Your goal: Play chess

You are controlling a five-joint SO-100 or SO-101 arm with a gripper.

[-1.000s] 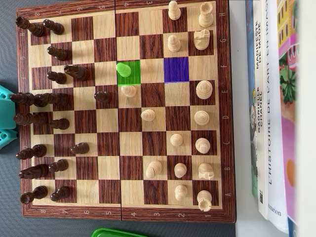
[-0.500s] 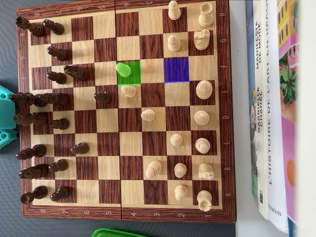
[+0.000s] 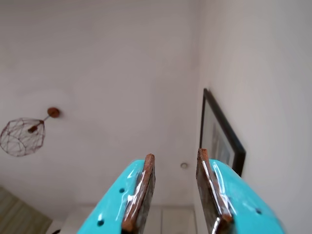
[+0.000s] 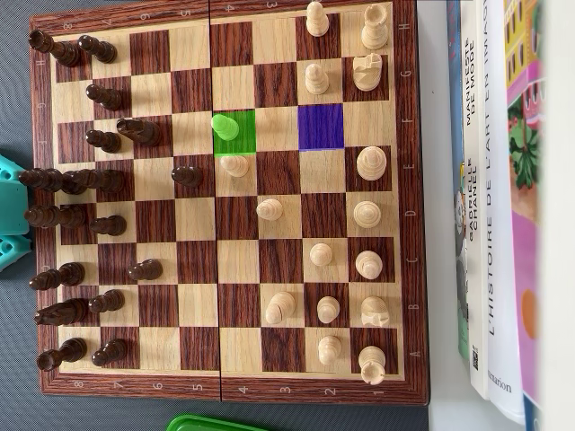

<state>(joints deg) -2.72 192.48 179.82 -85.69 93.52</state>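
In the overhead view a wooden chessboard (image 4: 234,388) fills the frame. Dark pieces (image 4: 108,224) stand along its left side and light pieces (image 4: 367,214) along its right. One square is tinted green (image 4: 241,142) with a green-tinted pawn (image 4: 225,127) on it. Two squares to its right an empty square is tinted purple (image 4: 321,127). A teal part of my arm (image 4: 9,211) shows at the left edge, off the board. In the wrist view my gripper (image 3: 176,154) points up at the ceiling, open, with nothing between its teal fingers (image 3: 141,192).
Books (image 4: 490,206) lie along the board's right side. A green lid or container (image 4: 202,423) peeks in at the bottom edge. The wrist view shows a wire ceiling lamp (image 3: 22,136) and a framed picture (image 3: 219,139) on the wall.
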